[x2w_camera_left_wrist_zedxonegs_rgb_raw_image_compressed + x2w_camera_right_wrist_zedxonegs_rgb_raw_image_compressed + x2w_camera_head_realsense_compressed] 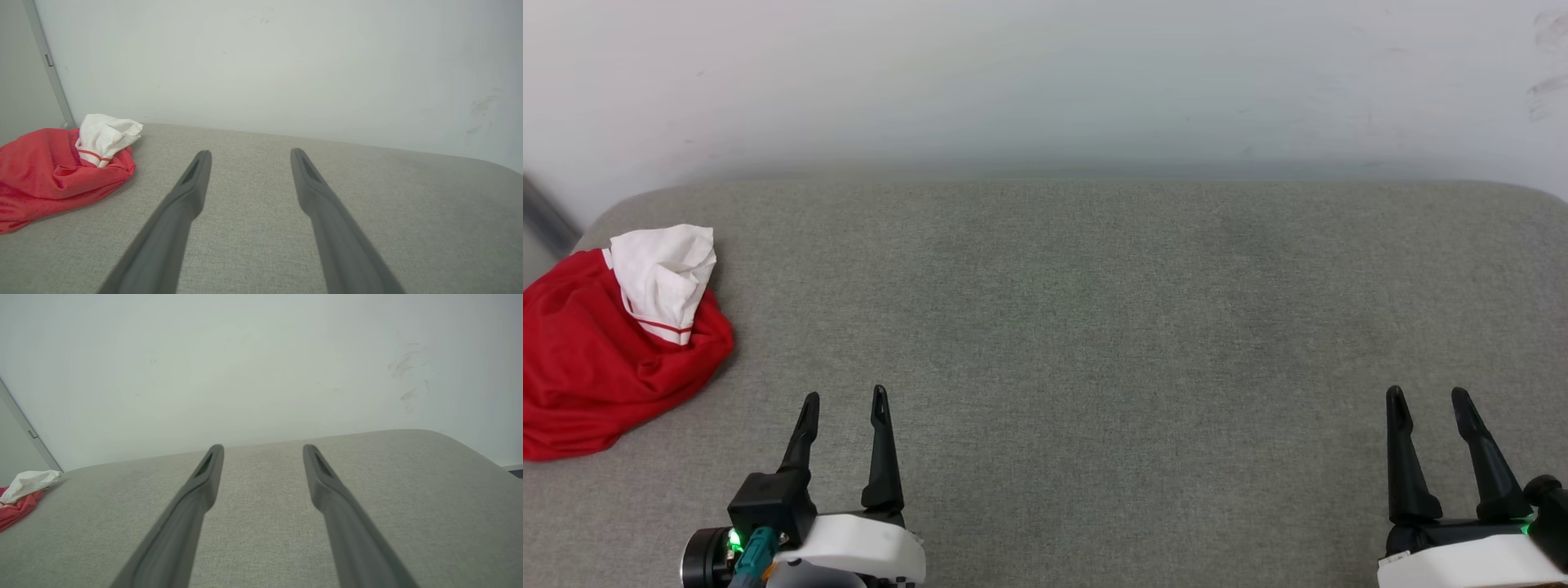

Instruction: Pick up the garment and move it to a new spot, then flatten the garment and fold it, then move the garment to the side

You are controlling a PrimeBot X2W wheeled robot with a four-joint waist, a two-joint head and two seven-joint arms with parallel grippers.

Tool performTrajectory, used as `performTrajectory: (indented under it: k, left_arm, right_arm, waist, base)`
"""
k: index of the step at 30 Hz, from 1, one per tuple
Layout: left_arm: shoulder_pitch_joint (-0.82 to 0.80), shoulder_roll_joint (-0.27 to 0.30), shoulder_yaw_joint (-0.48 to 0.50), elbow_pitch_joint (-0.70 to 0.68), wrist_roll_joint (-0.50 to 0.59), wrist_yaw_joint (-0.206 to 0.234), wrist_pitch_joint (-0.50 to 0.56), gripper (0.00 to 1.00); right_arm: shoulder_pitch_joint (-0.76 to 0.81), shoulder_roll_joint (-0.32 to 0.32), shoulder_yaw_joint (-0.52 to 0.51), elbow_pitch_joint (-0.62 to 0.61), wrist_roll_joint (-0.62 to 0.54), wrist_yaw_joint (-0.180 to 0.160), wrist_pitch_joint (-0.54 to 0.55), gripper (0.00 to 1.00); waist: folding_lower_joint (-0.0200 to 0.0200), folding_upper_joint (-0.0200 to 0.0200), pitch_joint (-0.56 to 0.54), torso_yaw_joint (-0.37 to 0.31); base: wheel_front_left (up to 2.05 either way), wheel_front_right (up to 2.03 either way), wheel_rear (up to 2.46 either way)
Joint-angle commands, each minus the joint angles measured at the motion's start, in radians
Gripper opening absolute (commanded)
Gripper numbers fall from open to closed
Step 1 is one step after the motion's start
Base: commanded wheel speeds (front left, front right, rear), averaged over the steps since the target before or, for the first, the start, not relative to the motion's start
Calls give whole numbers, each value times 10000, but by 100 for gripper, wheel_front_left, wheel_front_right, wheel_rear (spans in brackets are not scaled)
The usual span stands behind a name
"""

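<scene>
Since the garment (596, 367) lies bunched in a red heap at the left edge of the table (1094, 327), with a white sleeve (662, 273) crumpled on top, the pick-up is not yet begun, and I judge it falls to my left tool (845, 394). Both tools are held level above the table near me, fingers apart and empty. The right tool (1427, 393) is well away across the table; the left one is near the heap but not touching it. To do this well I should swing the left tool leftward and forward, come down on the heap from above, and close on a thick red fold rather than the loose sleeve, which could slip out or drag up only a corner. Some cloth seems to hang past the table's edge, so I would lift high before carrying it toward the bare middle, lest it snag. I cannot see any lettering, so I cannot tell which side faces up.
</scene>
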Motion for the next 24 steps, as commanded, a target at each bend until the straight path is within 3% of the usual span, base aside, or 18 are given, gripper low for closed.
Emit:
performTrajectory:
  k: [1,24]
  left_arm:
    - [11,-25,16,-85,225,-63,-90,100]
    - [364,-278,229,30,1778,-355,-514,100]
  right_arm:
    - [107,7,-8,-119,-238,-3,-111,100]
    - [487,13,-22,-251,-1024,-3,-534,100]
  waist:
    - [0,0,6,1]
    - [0,0,-56,10]
  base:
    - [0,0,0]
    - [0,0,0]
